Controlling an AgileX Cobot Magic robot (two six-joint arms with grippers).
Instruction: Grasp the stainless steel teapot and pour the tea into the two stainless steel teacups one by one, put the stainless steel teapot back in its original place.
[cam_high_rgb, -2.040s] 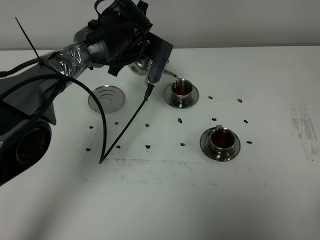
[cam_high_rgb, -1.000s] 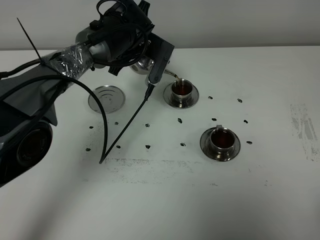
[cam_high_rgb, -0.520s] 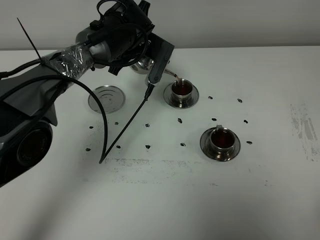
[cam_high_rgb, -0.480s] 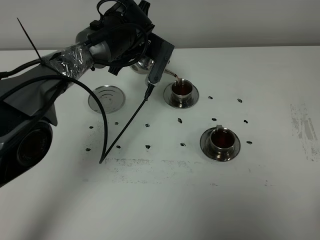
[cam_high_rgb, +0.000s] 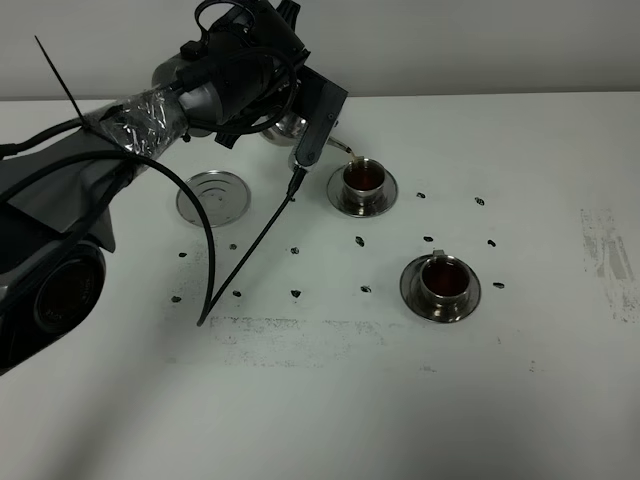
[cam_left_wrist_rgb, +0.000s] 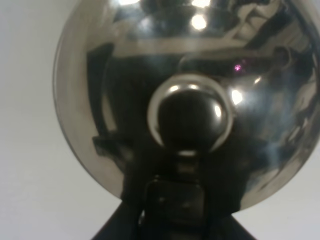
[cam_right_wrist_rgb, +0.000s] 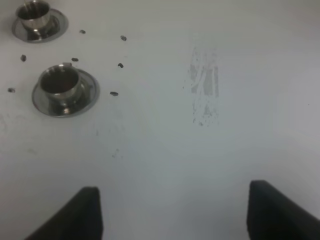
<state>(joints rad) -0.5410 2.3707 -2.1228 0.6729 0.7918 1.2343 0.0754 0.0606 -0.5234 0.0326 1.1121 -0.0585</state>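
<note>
While the left hand (cam_high_rgb: 300, 125) is clamped on the teapot (cam_high_rgb: 290, 128), tipped with its spout over the far teacup (cam_high_rgb: 364, 178), we reckon overfilling could slop tea onto the worktop (cam_high_rgb: 520, 380). The near teacup (cam_high_rgb: 443, 279) already holds tea. The steel disc (cam_high_rgb: 212, 195) waits bare. The left wrist view shows only the lid; the right hand (cam_right_wrist_rgb: 172, 212) sits apart, holding nothing.

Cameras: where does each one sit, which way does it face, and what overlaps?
Exterior high: above the table, looking down; left arm tips teapot over far teacup.
Left wrist: close against the teapot; gripper base shows.
Right wrist: above the table, angled down; open right gripper fingertips show.
Shared: near teacup appears in exterior and right wrist.
</note>
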